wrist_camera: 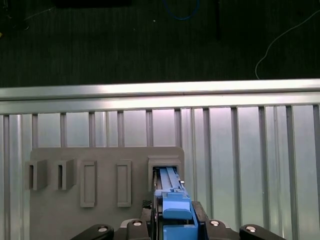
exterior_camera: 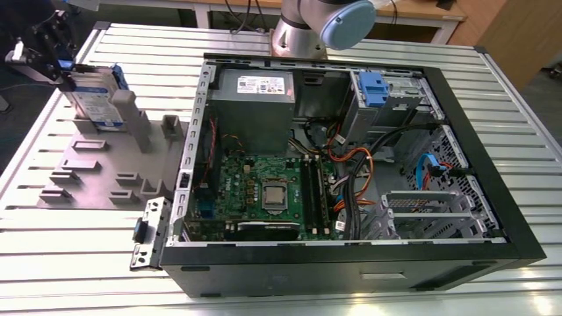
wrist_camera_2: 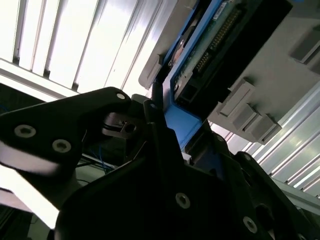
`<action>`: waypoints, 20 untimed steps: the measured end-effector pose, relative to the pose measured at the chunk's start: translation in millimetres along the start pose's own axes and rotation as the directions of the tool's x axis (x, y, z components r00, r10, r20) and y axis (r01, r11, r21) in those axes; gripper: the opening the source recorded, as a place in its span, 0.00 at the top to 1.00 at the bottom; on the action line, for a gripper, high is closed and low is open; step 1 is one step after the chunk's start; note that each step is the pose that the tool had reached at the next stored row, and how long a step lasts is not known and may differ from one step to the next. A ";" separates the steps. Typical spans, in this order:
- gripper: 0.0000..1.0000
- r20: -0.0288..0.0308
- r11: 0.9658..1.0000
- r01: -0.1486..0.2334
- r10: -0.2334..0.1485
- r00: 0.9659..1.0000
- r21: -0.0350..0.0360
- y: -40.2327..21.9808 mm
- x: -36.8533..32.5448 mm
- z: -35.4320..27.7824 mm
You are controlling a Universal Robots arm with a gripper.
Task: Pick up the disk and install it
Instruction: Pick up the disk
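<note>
The disk (exterior_camera: 93, 100), a silver-grey drive with a white-and-blue label in a blue carrier, stands on edge at the far end of the grey slotted holder (exterior_camera: 97, 172), at the exterior view's left. My gripper (exterior_camera: 67, 74) is at the disk's upper end. In both wrist views the black fingers (wrist_camera_2: 150, 125) are shut on the carrier's blue end tab (wrist_camera_2: 182, 122). In the first wrist view the disk (wrist_camera: 175, 207) runs from my gripper (wrist_camera: 176, 222) down into a slot of the holder (wrist_camera: 60, 210). The second wrist view shows the disk's connector edge (wrist_camera_2: 215, 45).
An open computer case (exterior_camera: 491, 197) lies on the slatted metal table (exterior_camera: 52, 263), with motherboard, cables and a drive bay holding another blue-tabbed carrier (exterior_camera: 373, 89). The arm's base (exterior_camera: 303, 29) stands behind the case. The table's edge (wrist_camera: 160, 92) lies just beyond the holder.
</note>
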State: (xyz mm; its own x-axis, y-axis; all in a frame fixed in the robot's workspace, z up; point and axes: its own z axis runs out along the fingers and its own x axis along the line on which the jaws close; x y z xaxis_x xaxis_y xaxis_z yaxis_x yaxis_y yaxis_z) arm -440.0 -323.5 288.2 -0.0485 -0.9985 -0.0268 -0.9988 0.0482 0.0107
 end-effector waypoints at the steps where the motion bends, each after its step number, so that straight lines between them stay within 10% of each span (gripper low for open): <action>1: 0.56 0.000 1.000 0.000 0.000 1.000 0.000 0.0 0.0 -0.1; 20: 0.63 0.000 1.000 0.000 0.000 1.000 0.000 0.0 -1.0 -0.2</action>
State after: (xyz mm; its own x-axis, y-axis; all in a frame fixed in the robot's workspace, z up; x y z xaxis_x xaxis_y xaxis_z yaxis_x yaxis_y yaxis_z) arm -440.0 -322.5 288.4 -0.0485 -0.9985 -0.0267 -0.9988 0.0482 0.0109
